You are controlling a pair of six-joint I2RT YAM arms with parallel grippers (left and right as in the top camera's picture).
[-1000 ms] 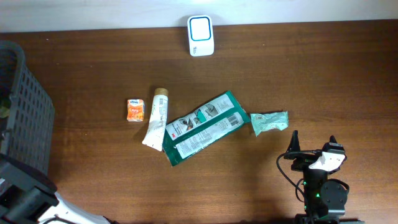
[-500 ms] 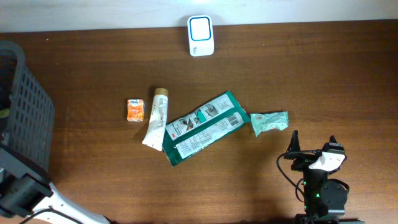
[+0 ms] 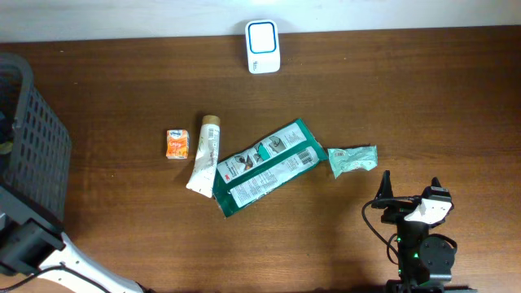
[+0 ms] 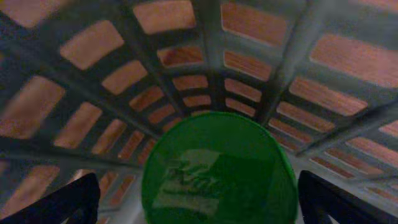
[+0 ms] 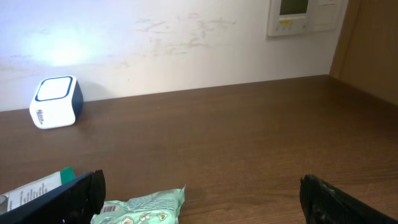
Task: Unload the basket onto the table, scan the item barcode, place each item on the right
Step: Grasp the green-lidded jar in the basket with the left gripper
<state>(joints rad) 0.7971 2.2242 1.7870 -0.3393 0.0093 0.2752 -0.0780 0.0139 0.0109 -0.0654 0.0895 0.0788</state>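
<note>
The left arm (image 3: pixel 23 246) sits lower and closer to the corner of the overhead view than a second ago. The things on the bench (image 3: pixel 423 106) lie as they did, and the right arm has not shifted.

The left claw (image 4: pixel 205 208) is spread wide and holds nothing. Its dark fingertips (image 4: pixel 65 204) show only at the bottom corners of the wrist view, above the inside of the grey basket (image 4: pixel 208 50). A green round-topped item (image 4: pixel 217 168) with a pale label rests on the basket floor; the view is blurred, so the print cannot be read.

The right claw (image 5: pixel 202 202) is also wide and empty, low over the bench near its front edge, with a pale green pouch (image 5: pixel 142 205) just ahead of it. The white scanner (image 3: pixel 263 46) stands at the far edge. Mid-bench lie an orange packet (image 3: pixel 177 144), a cream tube (image 3: pixel 205 156) and a long green pack (image 3: pixel 264 167), the tube touching the pack.
</note>
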